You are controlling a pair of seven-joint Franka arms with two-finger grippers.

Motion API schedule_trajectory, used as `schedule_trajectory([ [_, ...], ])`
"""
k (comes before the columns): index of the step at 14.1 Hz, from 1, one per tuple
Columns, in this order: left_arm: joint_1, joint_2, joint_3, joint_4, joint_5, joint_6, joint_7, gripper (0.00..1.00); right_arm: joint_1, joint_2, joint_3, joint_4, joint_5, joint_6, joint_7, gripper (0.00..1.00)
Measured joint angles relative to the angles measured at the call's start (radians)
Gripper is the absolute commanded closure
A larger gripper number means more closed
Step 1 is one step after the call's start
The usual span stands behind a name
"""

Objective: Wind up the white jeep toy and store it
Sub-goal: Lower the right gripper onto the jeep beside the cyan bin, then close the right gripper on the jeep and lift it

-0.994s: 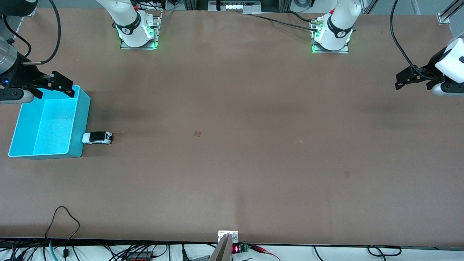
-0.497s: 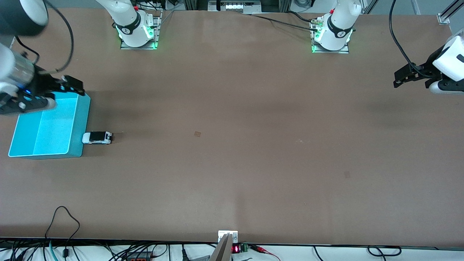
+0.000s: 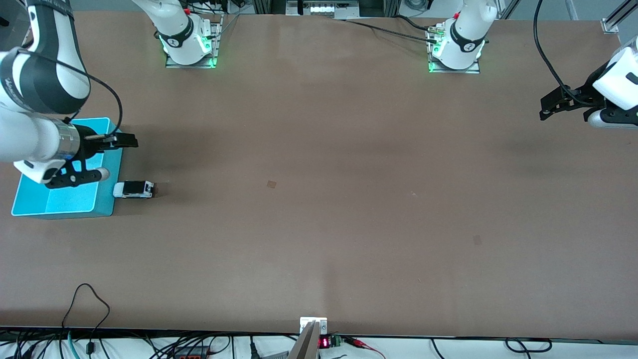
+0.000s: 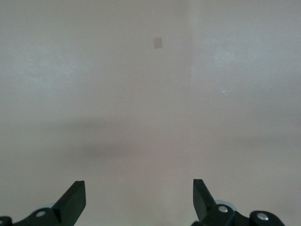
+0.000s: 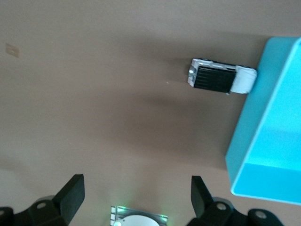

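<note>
Watching the table [image 3: 319, 199] from here, I see most of it unchanged over the last second: broad brown surface, nothing shifted on it. The turquoise bin [image 3: 112, 164] sits at the right arm's end, and the right arm now hangs over much of it, hiding a good part of its inside.

That right arm is what has moved. A second ago its claw hovered over the bin's edge nearest the robots' bases; now the right claw [image 3: 127, 141] has swung out past the bin wall and hangs over bare table just beside the bin, close to the toy. Its wrist view shows both fingers spread wide with nothing between them, so it is released and empty.

The left arm waits at its own end of the table, barely drifting; the left claw [image 3: 551, 107] is also spread open over bare surface, holding nothing.

The white jeep toy [image 3: 133, 189] has not budged. It lies on the table with its nose touching, or all but touching, the bin's outer wall, nearer to the front camera than the right claw. In the right wrist view the jeep [image 5: 221, 80] shows its black ribbed roof.

My reading: the approach has begun, but neither winding nor storing has started.
</note>
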Motion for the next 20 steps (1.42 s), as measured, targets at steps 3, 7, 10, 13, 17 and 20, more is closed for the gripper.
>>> schedule_trajectory([
  [3, -0.001, 0.001, -0.003, 0.003, 0.000, 0.000, 0.001, 0.00, -0.002, 0.072, 0.000, -0.001, 0.005, 0.069, -0.133, 0.00],
  [7, -0.006, 0.001, -0.012, 0.007, 0.000, 0.000, 0.001, 0.00, -0.021, 0.203, -0.002, -0.007, -0.050, 0.230, -0.648, 0.00],
  [10, -0.006, 0.001, -0.012, 0.008, 0.000, -0.001, 0.001, 0.00, -0.056, 0.230, -0.005, -0.081, -0.100, 0.453, -1.042, 0.00],
  [13, -0.006, 0.001, -0.012, 0.008, 0.000, -0.003, 0.001, 0.00, -0.108, 0.215, -0.006, -0.207, -0.101, 0.645, -1.271, 0.00],
  [17, -0.005, 0.001, -0.012, 0.008, 0.000, -0.006, 0.001, 0.00, -0.122, 0.145, -0.004, -0.362, -0.102, 0.770, -1.315, 0.00],
  [20, -0.005, 0.001, -0.012, 0.008, 0.000, -0.006, 0.001, 0.00, -0.128, 0.128, -0.004, -0.401, -0.103, 0.830, -1.355, 0.00],
])
